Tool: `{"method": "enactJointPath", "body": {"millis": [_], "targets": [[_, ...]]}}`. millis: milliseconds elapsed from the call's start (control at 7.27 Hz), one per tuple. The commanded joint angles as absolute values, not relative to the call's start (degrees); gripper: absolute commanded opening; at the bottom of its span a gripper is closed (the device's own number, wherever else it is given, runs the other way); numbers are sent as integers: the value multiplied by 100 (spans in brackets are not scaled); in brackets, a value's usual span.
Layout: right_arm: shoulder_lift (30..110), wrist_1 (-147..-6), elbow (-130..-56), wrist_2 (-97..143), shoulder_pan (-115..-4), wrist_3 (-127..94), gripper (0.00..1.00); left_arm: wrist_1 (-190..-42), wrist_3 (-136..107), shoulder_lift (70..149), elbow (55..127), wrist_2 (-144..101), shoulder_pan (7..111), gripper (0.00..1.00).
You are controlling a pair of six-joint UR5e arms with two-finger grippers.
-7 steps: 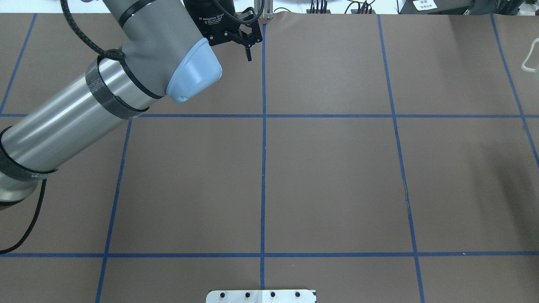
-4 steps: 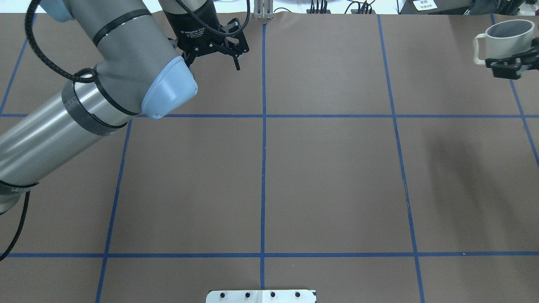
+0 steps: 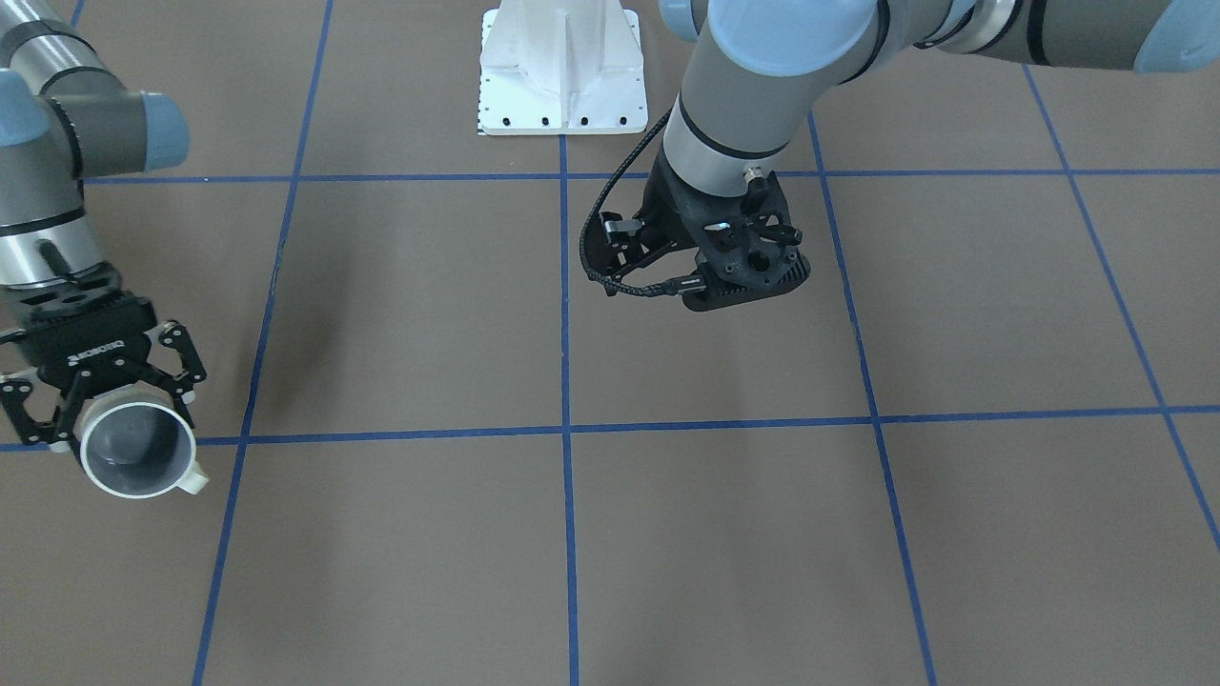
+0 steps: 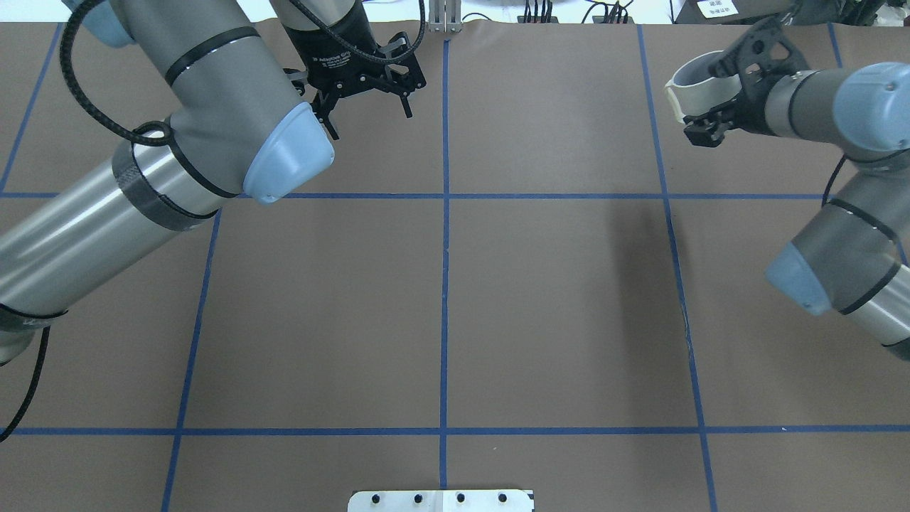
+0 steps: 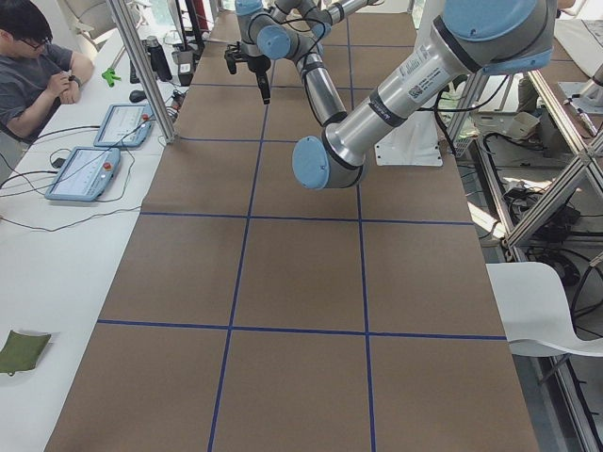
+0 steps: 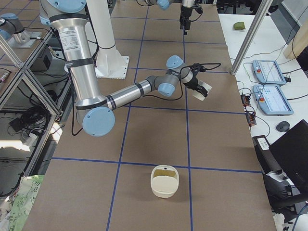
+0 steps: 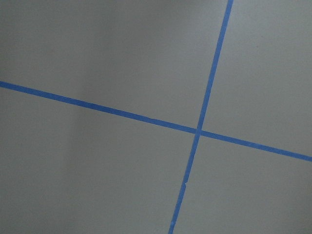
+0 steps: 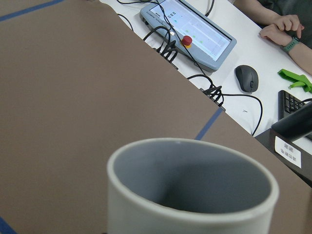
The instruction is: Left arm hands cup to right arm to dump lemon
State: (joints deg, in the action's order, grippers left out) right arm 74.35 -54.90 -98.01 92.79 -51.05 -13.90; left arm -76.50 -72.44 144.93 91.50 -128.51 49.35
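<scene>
My right gripper (image 4: 711, 117) is shut on the cup (image 4: 691, 84), a cream-white mug with a dark grey inside, and holds it above the table's far right. The cup (image 3: 136, 450) is tipped with its mouth toward the front-facing camera, and its inside looks bare there. In the right wrist view only the cup's rim (image 8: 195, 161) and part of the inside show. The lemon shows in no view. My left gripper (image 4: 370, 114) hangs open and empty over the far middle of the table, well apart from the cup.
Brown table cover (image 4: 554, 299) with blue tape grid lines. A cream tub (image 6: 165, 181) sits on the table near the robot's right end. White mount plate (image 3: 562, 71) at the robot's base. A person sits at the white side bench (image 5: 57, 235) with tablets and cables.
The right arm has swung in from the right edge, carrying the cup leftward and turning it somewhat. The left arm drew back left and has since stayed nearly still, open.
</scene>
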Motion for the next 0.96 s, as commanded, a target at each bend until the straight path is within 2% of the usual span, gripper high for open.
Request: {"method": "enactJointPath", "body": {"millis": [0, 275, 826], "targets": [[6832, -6018, -9800, 8641, -4511, -1702, 0, -9290, -8379, 14502, 8459, -12858, 4878, 100], [6348, -6536, -9809, 7643, -3827, -2222, 0, -9974, -8910, 14537, 8104, -12850, 4817, 100], [5960, -6689, -9843, 5919, -2823, -3302, 0, -10237, -9245, 14722, 7964, -12858, 4808, 100]]}}
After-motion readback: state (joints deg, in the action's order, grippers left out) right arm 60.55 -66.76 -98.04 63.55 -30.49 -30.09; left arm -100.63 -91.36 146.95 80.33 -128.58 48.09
